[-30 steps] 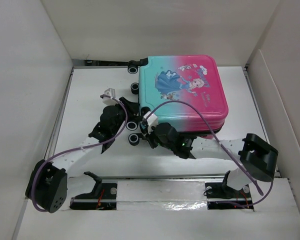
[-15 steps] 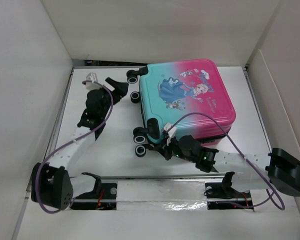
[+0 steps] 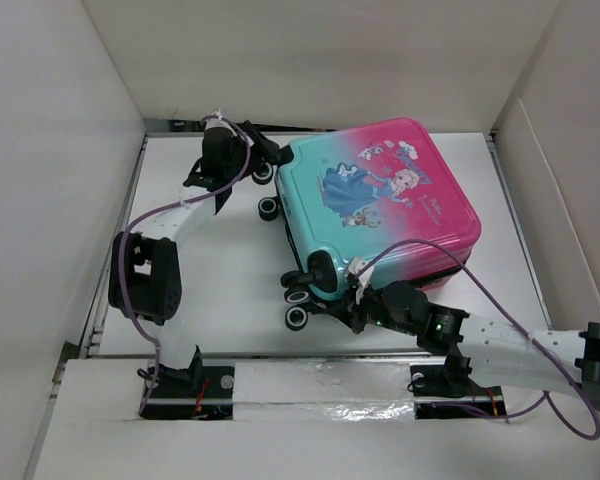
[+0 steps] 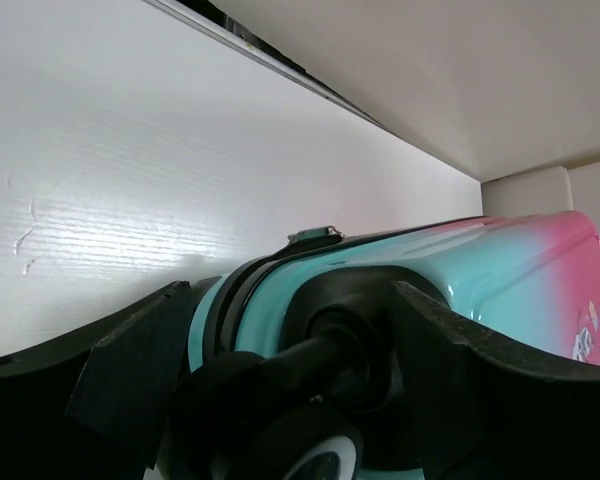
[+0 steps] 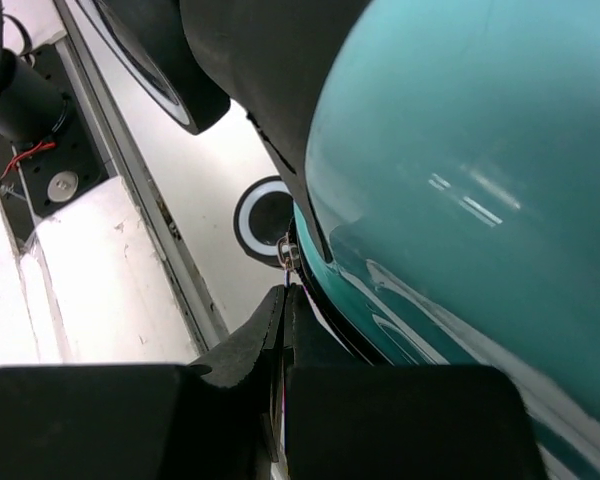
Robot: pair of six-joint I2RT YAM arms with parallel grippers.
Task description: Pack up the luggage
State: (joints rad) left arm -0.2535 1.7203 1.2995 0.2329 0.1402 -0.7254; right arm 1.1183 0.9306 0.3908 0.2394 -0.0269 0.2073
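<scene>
The luggage (image 3: 380,210) was seen lying closed and flat on the white table (image 3: 210,280), princess side up, in the far right part of the surface. It was turned at an angle, with the teal end to the left and the pink end to the right. Its black wheels pointed left, one pair at the far left corner and the near pair (image 3: 298,306) at the near left corner.

The left gripper (image 3: 271,153) was held at the far left corner of the case. In the left wrist view its jaws were spread wide apart, with a corner wheel and its black housing between them. No grip on either could be made out.

The right gripper (image 5: 283,295) was placed low at the near edge of the case, just right of the near wheels. In the right wrist view its fingers (image 5: 250,350) were pressed together, leaving only a thin slit. The small metal zip pull (image 5: 288,255) was seen at their tips on the dark seam of the shell, and its tab appeared to run into that slit.
</scene>
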